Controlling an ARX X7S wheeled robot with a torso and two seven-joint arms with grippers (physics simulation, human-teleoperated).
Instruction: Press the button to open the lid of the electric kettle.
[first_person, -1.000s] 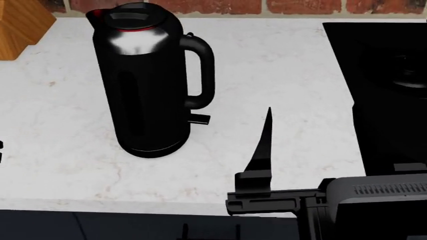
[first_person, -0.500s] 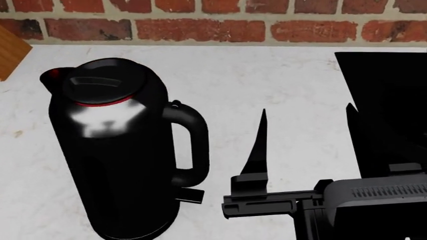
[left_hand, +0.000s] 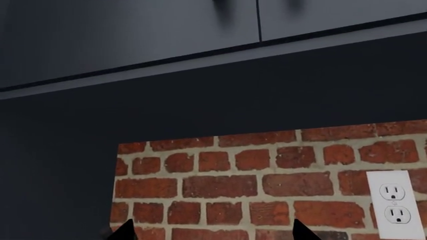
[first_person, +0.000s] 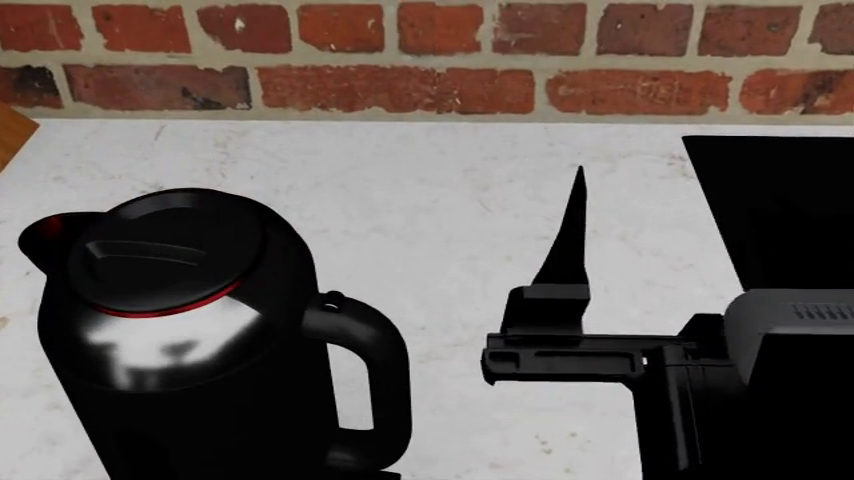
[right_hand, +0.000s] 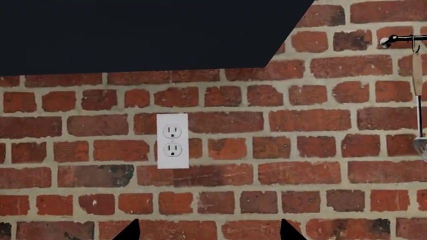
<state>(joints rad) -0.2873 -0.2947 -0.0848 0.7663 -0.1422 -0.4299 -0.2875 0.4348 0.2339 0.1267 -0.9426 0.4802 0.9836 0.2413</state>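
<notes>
The electric kettle (first_person: 174, 380) stands tall, glossy and black at the lower left of the head view on the white counter (first_person: 441, 200). Its round lid (first_person: 154, 255) lies shut, with a thin red ring along its edge. The button (first_person: 330, 298) is a tiny black nub at the top of the loop handle (first_person: 374, 380). My right gripper (right_hand: 208, 232) is open and empty; one of its fingers (first_person: 571, 240) points at the wall, to the right of the handle and apart from it. My left gripper (left_hand: 211, 232) is open, empty, faces the brick wall and is outside the head view.
A black cooktop (first_person: 787, 200) covers the counter at the right, beside my right arm. A brick wall (first_person: 400, 60) runs along the back, with a white outlet (right_hand: 173, 141) and a utensil rail (right_hand: 403, 37). A wooden object (first_person: 11, 130) shows at the left edge. Dark cabinets (left_hand: 133, 35) hang above.
The head view has shifted: the kettle now sits lower and further left in it, and more wall shows. My right gripper's finger stands higher and further right in view.
</notes>
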